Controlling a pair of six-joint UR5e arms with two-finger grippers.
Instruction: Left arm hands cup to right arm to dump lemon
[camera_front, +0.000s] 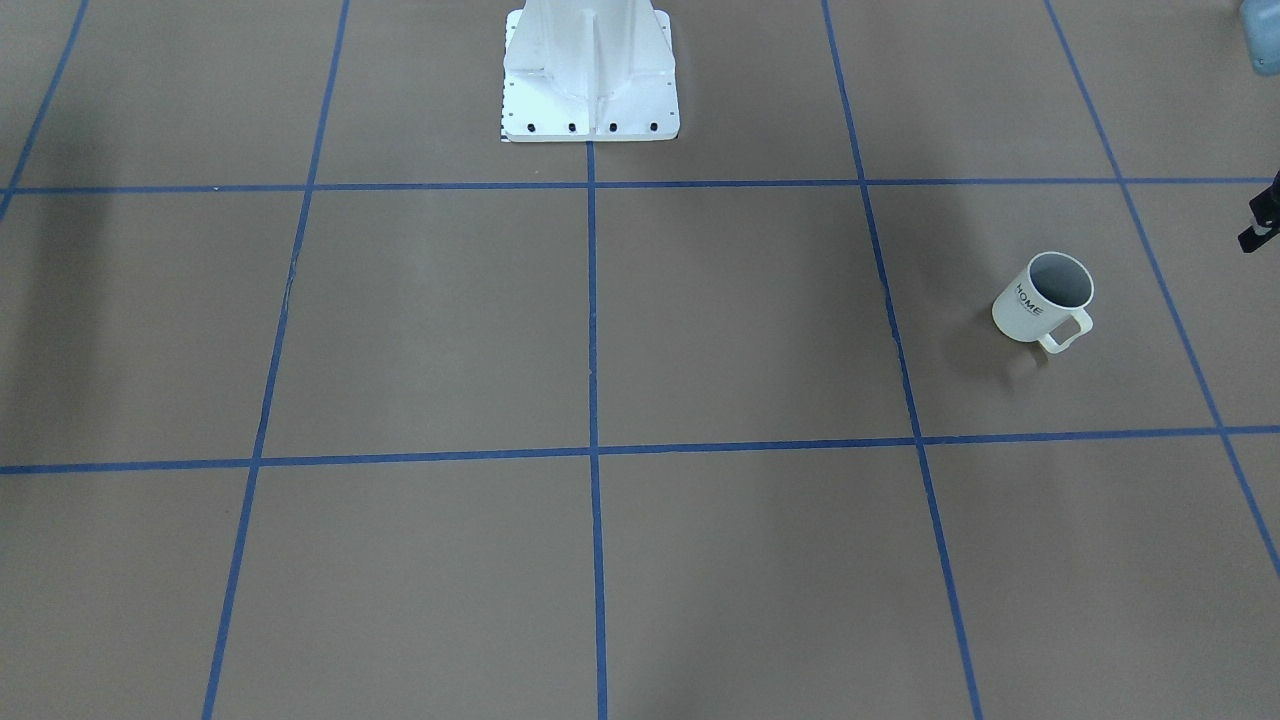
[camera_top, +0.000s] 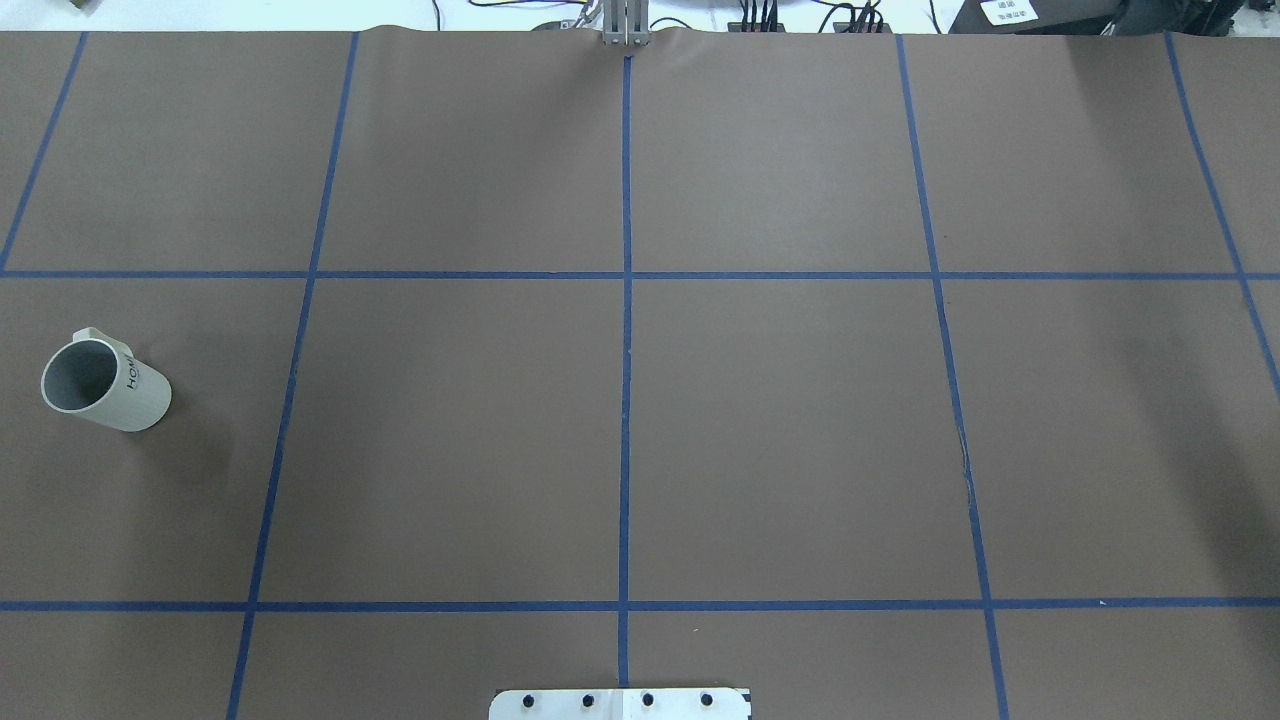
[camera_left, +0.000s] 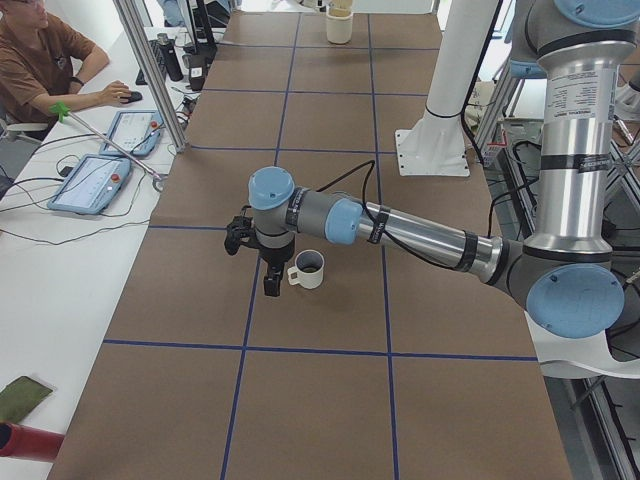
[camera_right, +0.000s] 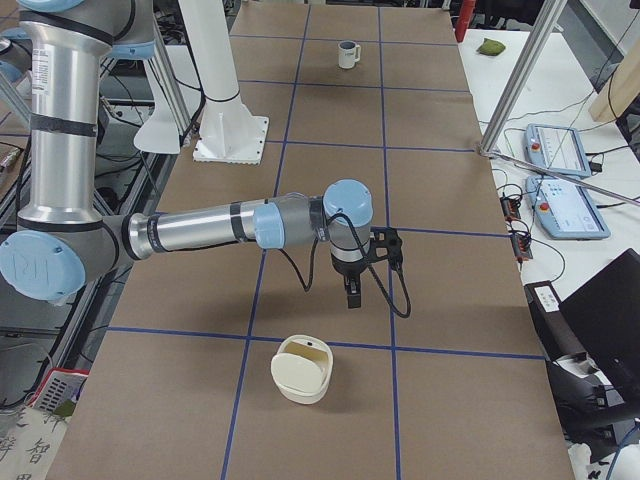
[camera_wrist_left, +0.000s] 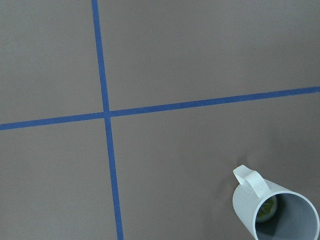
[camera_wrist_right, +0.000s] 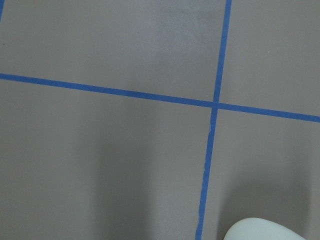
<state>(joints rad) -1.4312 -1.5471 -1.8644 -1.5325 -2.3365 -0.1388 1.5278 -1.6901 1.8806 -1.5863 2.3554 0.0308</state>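
The cream-white cup (camera_front: 1043, 300) marked "HOME" stands upright on the brown table, at the robot's far left in the overhead view (camera_top: 105, 385). The left wrist view looks down into the cup (camera_wrist_left: 280, 212) and shows the yellowish-green lemon (camera_wrist_left: 267, 209) inside. In the exterior left view the left arm's gripper (camera_left: 271, 285) points down just beside the handle of the cup (camera_left: 308, 268); it is open. The right arm's gripper (camera_right: 352, 298) hangs over the table, far from the cup (camera_right: 347, 53), also open.
A cream round container (camera_right: 301, 370) sits on the table near the right gripper; its rim shows in the right wrist view (camera_wrist_right: 260, 231). The white robot pedestal (camera_front: 590, 70) stands at the table's robot side. Blue tape lines grid the brown table (camera_top: 780, 430).
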